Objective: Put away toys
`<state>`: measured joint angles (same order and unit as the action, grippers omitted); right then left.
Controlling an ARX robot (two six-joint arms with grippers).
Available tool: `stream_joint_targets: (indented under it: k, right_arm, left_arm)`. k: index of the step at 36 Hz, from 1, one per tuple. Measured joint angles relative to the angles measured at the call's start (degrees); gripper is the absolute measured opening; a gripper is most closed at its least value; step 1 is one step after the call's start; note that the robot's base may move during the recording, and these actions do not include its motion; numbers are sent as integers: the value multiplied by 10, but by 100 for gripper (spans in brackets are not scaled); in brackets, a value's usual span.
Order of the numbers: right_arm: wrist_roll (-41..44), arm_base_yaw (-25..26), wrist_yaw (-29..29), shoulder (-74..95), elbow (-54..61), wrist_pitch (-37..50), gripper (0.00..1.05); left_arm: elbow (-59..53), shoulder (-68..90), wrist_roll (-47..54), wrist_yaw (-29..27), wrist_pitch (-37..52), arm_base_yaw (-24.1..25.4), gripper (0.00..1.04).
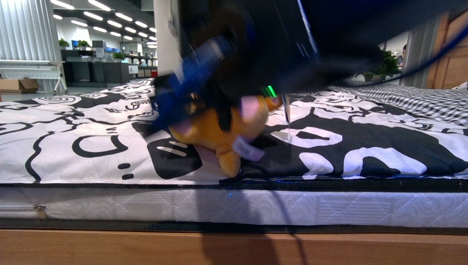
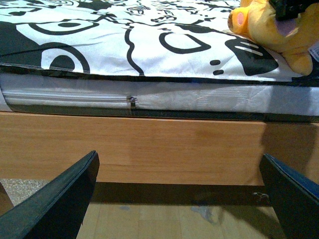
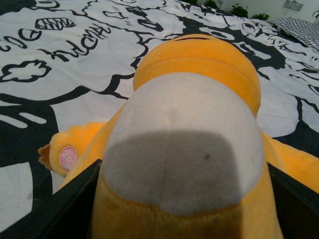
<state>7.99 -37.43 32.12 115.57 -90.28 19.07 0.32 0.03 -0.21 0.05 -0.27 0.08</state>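
Looming closest to the front camera, the right arm (image 1: pixel 265 44) is reaching down as a dark blur over the plush toy (image 1: pixel 212 130), which is lying at the near edge of the black-and-white bedspread (image 1: pixel 359 143). One stubby leg is pointing toward the bed's edge and the white tag (image 1: pixel 246 149) is sticking out beside it. In the right wrist view, the right gripper (image 3: pixel 183 167) is straddling the toy's pale belly with its jaws spread wide. One finger is sitting on each flank, seemingly lined up so that closing would catch the body across its middle. I am judging that it is not yet squeezing. The left gripper (image 2: pixel 179 157) is hanging low and wide apart with nothing between its fingers. It is facing the wooden bed frame (image 2: pixel 149 144) below the mattress (image 2: pixel 199 99), probably parked out of the way while the other arm is working. Counting up, one toy is showing, with a single pink patch (image 3: pixel 68 158) visible from the right wrist. Two grippers are showing, and only one is engaging. A cardboard box is appearing on the floor at the far left of the front view.
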Motion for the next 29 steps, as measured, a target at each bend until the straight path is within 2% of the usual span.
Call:
stream_joint_targets:
  k: [4, 11, 19, 22, 27, 29]
  right_arm:
    - [-4, 6, 1, -14, 18, 13, 68]
    - [-15, 11, -17, -32, 42, 24, 41]
    - [-32, 19, -55, -71, 76, 28, 16]
    - [-43, 29, -89, -103, 97, 26, 11]
    - [-64, 49, -133, -160, 126, 12, 10]
    - [-75, 63, -170, -200, 143, -1, 10]
  left_arm:
    - [0, 0, 0, 0, 0, 0, 99]
    - [0, 0, 0, 0, 0, 0, 99]
    - [0, 0, 0, 0, 0, 0, 99]
    - [0, 0, 0, 0, 0, 0, 99]
    - [0, 0, 0, 0, 0, 0, 99]
    - [0, 0, 0, 0, 0, 0, 99]
